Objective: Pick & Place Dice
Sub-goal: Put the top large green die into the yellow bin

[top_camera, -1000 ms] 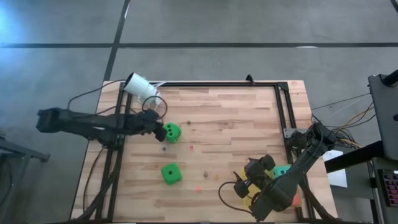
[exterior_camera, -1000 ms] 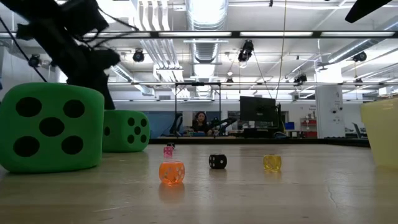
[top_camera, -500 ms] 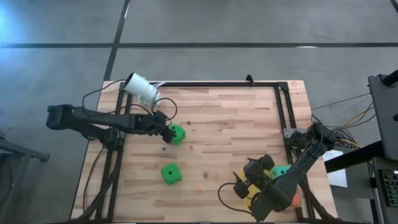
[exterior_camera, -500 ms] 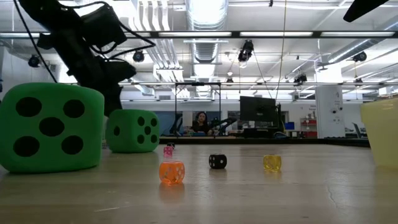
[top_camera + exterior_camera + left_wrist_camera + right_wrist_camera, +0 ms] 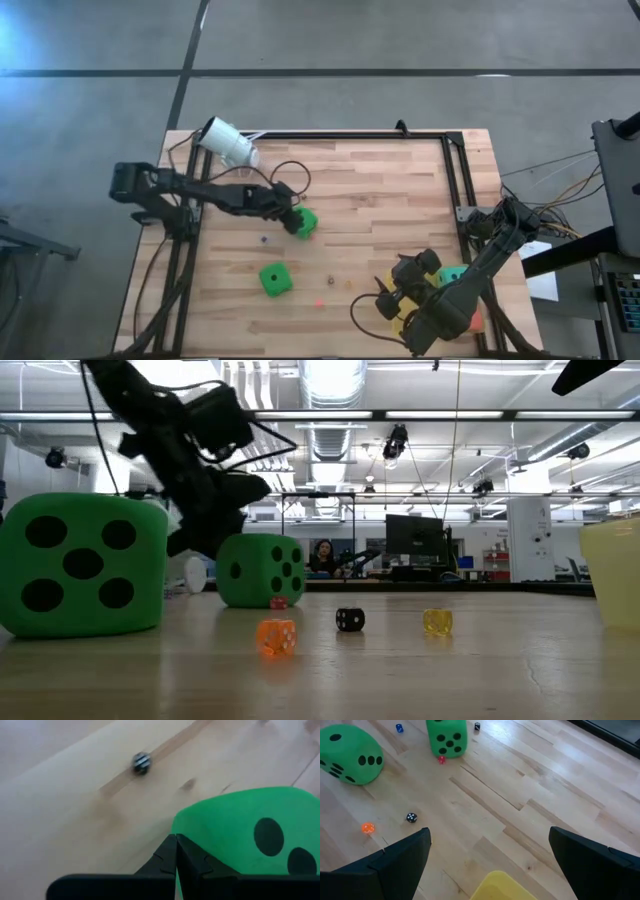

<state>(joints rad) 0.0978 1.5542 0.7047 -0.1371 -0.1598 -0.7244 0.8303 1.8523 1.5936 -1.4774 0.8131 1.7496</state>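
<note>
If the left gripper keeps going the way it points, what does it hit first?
The green die: the shut left gripper is already pressed against it, so going on would likely just push it along the table.

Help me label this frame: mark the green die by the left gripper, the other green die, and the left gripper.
Pushed green die (image 5: 305, 222): high view, top face.
Other green die (image 5: 275, 278): high view, top face.
Left gripper (image 5: 288, 217): high view, closed fingertips.

Two big green dice (image 5: 304, 222) (image 5: 275, 278), one teal die (image 5: 452, 274), several tiny coloured dice (image 5: 350, 619)
</note>
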